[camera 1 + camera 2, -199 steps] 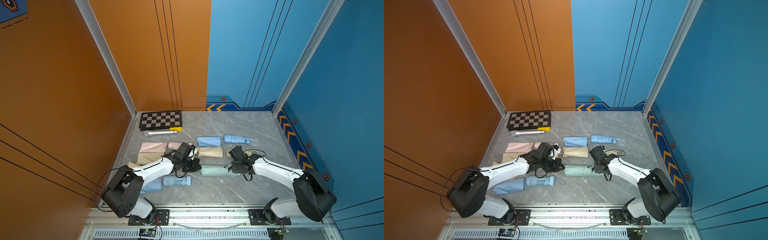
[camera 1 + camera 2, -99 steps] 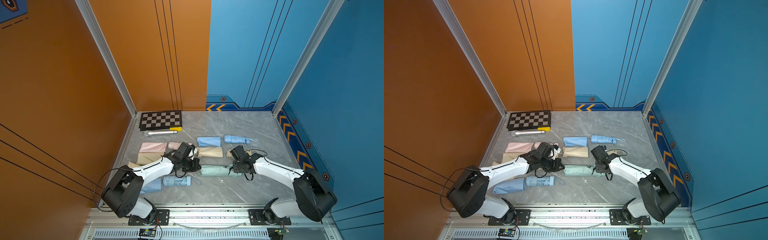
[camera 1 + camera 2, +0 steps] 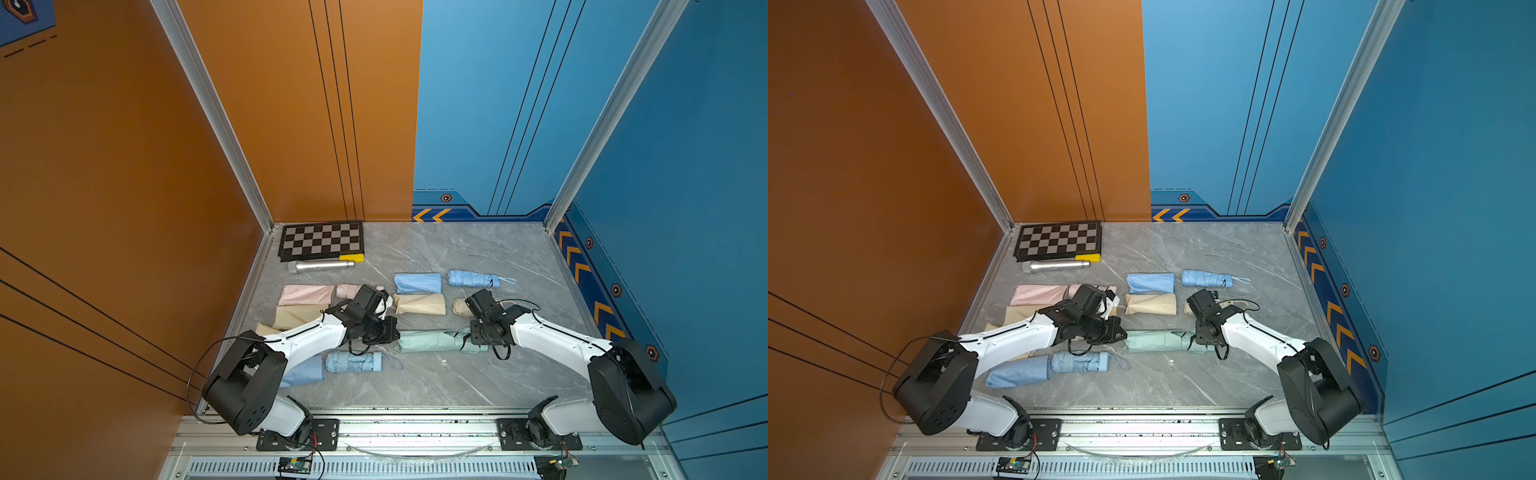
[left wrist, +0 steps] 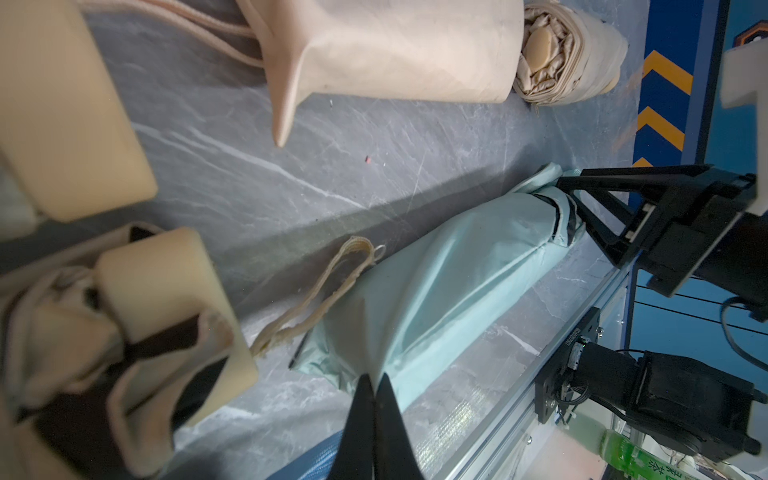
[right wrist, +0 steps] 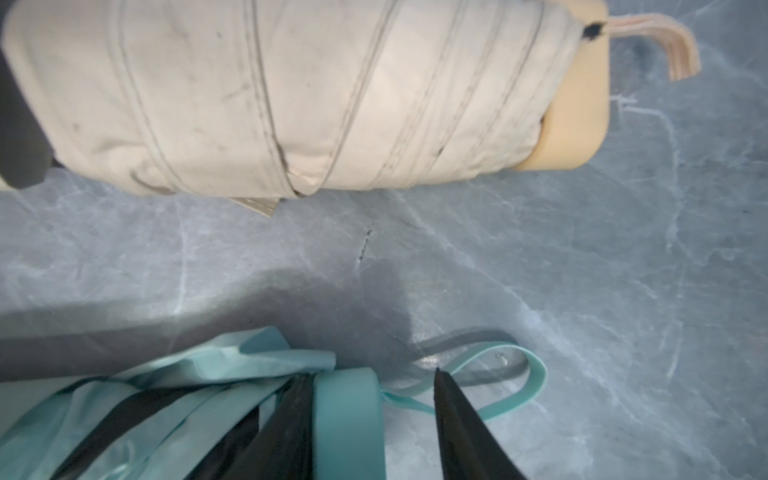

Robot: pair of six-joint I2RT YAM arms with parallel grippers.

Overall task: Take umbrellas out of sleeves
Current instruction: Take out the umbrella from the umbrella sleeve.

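Since a second ago the right fingers (image 5: 461, 424) have shifted only slightly, and the left fingers (image 4: 357, 424) have stayed put. The left fingers are pressed together and appear to pinch the closed end of the mint sleeve (image 4: 436, 291), though the contact is partly hidden. The right fingers stand apart astride the mint handle (image 5: 347, 415), one against it, one clear. The mint umbrella (image 3: 461, 343) lies mid-worktop (image 3: 457, 386), mostly inside its sleeve, between a cream sleeve (image 3: 419, 304) and a blue umbrella (image 3: 353, 361).
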